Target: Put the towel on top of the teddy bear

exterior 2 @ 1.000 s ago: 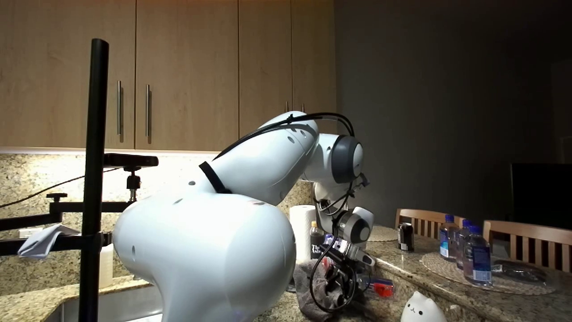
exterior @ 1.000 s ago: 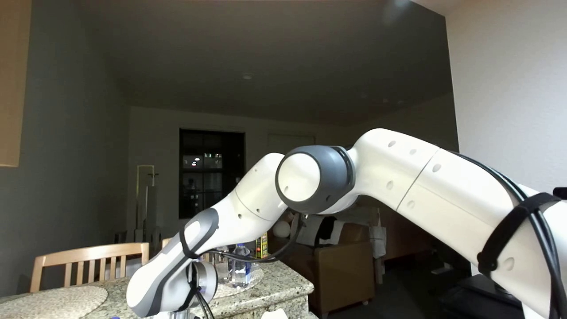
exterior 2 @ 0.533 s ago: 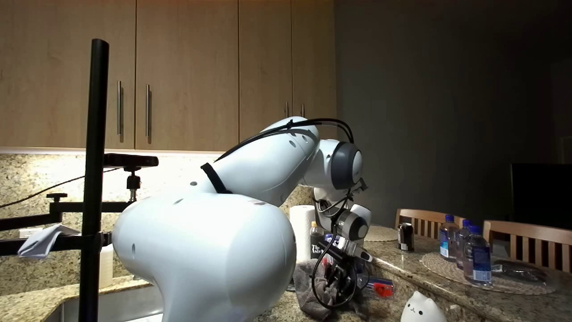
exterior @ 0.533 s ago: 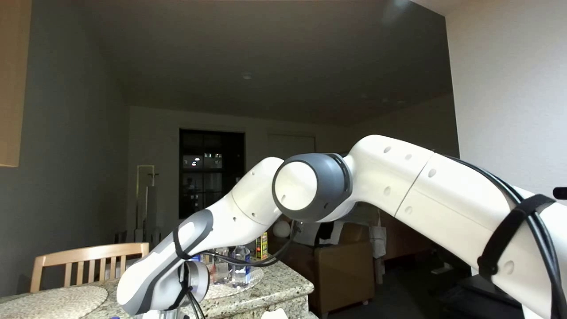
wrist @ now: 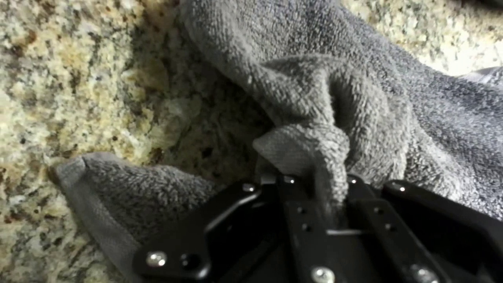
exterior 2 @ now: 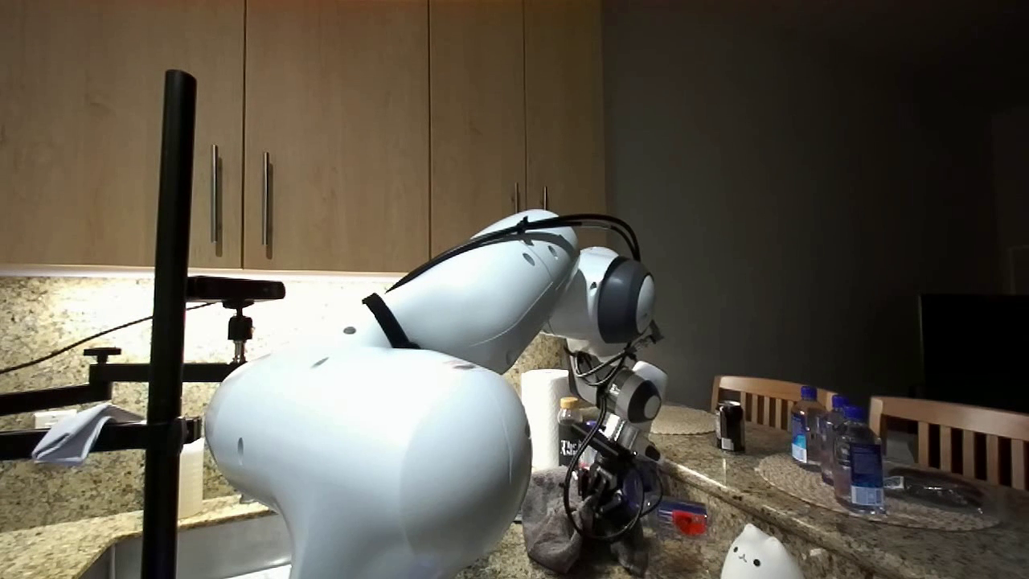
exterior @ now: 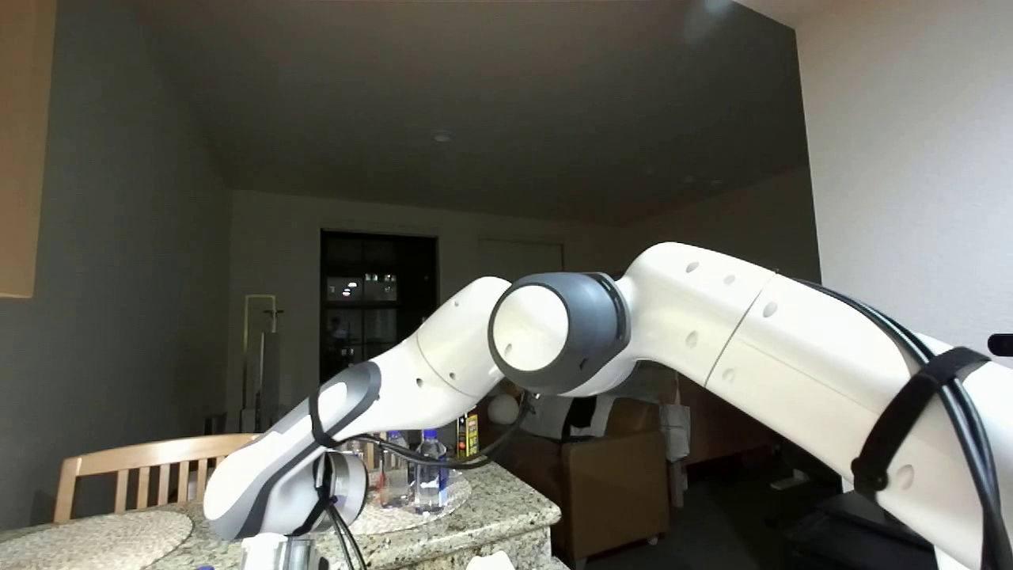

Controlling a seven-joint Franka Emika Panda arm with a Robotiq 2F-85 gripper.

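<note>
The towel (wrist: 377,102) is a grey terry cloth lying in soft folds on the granite counter. In the wrist view my gripper (wrist: 321,182) is shut on it, a narrow fold pinched upright between the two black fingers. One loose corner spreads out left of the jaws. An exterior view shows the towel (exterior 2: 555,523) bunched beside and under the gripper (exterior 2: 607,494), partly covered by cables. The teddy bear appears to be the white eared figure (exterior 2: 760,555) with a small drawn face, cut off by the bottom edge; only its top (exterior: 491,562) shows in an exterior view.
A paper towel roll (exterior 2: 543,418) and a dark bottle (exterior 2: 568,442) stand behind the gripper. A clear package with red (exterior 2: 683,519) lies to its right. The raised counter (exterior 2: 723,474) carries several water bottles (exterior 2: 860,466) and a can (exterior 2: 730,426). A black pole (exterior 2: 170,241) rises at left.
The arm first dipped, then the wrist turned and rose slightly. The gripper has closed on the towel, and the cloth has shifted and bunched a little.
</note>
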